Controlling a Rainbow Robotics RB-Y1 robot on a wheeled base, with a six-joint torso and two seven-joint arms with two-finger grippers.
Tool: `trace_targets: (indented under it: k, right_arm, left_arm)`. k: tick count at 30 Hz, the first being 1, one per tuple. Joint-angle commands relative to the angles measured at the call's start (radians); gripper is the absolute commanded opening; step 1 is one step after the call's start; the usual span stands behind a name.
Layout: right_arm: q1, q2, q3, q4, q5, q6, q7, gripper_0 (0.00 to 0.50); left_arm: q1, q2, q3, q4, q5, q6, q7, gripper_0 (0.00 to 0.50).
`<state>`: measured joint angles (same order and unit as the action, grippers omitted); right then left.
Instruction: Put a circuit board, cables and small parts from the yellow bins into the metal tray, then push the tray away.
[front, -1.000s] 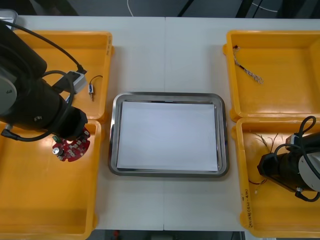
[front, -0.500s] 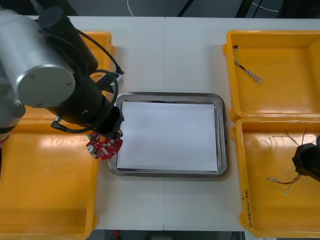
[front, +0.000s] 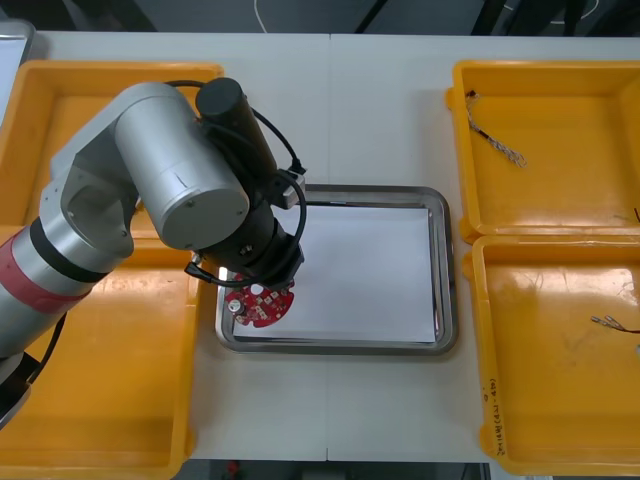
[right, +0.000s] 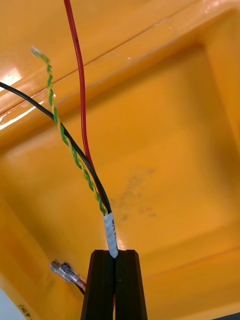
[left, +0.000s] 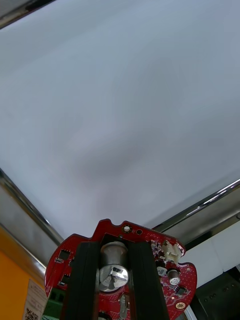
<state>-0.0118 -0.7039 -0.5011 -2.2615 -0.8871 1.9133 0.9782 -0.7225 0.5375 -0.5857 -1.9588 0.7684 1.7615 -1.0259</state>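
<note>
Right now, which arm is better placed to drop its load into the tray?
Left. The left gripper holds the circuit board above the tray, at its near left corner. The right gripper grips cables over a yellow bin, off to the side.

**Front view:** left arm (front: 170, 190) hides far edge of circuit board (front: 262, 305), part of left rim of metal tray (front: 445, 270) & inner corners of both left yellow bins (front: 100, 420); cables (front: 612, 323) cut off at pic's right edge. **Left wrist view:** clamping fingers (left: 85, 280) of left gripper (left: 114, 246) cover board's centre; its lower part is cut by pic edge. **Right wrist view:** right gripper (right: 115, 252), pressed shut, hides cables' gripped stretch; red and black wires' far ends run out of frame; print on white label (right: 111, 232) too small to read.
</note>
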Motion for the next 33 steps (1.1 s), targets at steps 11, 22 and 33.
trace_targets:
  k: [11,22,33]
  right_arm:
    - [-0.109,-0.19,-0.04,-0.035,-0.167,0.007,0.272,0.0]
    - [-0.114,-0.313,-0.053,-0.032,-0.371,0.007,0.31,0.0]
    - [-0.116,-0.313,-0.056,-0.082,-0.388,0.007,0.355,0.0]
  left_arm:
    - [-0.041,-0.017,-0.109,0.072,-0.06,-0.126,0.147,0.001]
    - [-0.041,-0.017,-0.164,0.11,-0.086,-0.183,0.171,0.002]
    - [-0.04,-0.017,-0.177,0.121,-0.09,-0.206,0.196,0.173]
